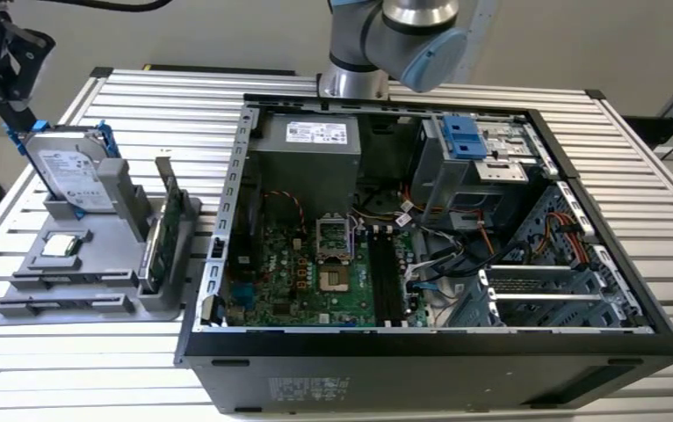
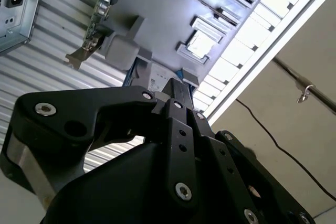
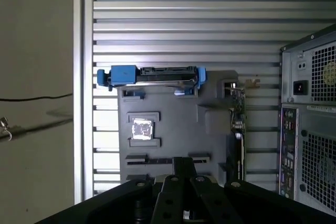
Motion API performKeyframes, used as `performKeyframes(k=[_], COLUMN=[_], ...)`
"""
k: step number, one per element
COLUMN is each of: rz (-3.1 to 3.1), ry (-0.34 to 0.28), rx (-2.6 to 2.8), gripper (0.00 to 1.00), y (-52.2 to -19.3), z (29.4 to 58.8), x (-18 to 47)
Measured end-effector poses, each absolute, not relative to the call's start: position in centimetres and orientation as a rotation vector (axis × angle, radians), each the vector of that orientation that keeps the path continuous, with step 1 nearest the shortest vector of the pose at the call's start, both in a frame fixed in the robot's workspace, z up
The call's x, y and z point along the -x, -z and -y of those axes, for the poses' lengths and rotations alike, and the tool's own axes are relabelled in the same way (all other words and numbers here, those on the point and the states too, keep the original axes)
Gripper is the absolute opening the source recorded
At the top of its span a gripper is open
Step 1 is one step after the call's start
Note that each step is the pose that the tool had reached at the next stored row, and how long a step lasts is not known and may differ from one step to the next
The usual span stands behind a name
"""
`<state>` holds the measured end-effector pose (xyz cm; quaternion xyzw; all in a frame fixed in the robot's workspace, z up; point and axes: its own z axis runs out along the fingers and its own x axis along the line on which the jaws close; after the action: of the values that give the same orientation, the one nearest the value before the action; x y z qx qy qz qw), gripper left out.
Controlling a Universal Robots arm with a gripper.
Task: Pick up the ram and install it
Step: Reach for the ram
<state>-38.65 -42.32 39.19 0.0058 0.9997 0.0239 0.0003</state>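
We are seeing the hand (image 3: 182, 163), fingers together, hovering over the gray tray (image 3: 173, 129); the ram (image 3: 152, 161) is sitting edge-on just beyond its tip.

No legible text in any view. White label (image 1: 315, 132) on the power supply (image 1: 308, 163): print too small to read. Label (image 1: 67, 169) on the hard drive (image 1: 100, 195): unreadable. Sticker (image 1: 309, 388) on the computer case (image 1: 454, 374) outer wall: print lines, not legible.
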Motion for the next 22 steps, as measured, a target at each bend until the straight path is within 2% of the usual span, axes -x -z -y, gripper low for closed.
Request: performKeyframes(k=[22], rz=[-3.14], ry=[-0.075], rx=[-0.018], gripper=[0.0], y=[-39.2], z=[44.5], x=[38.6])
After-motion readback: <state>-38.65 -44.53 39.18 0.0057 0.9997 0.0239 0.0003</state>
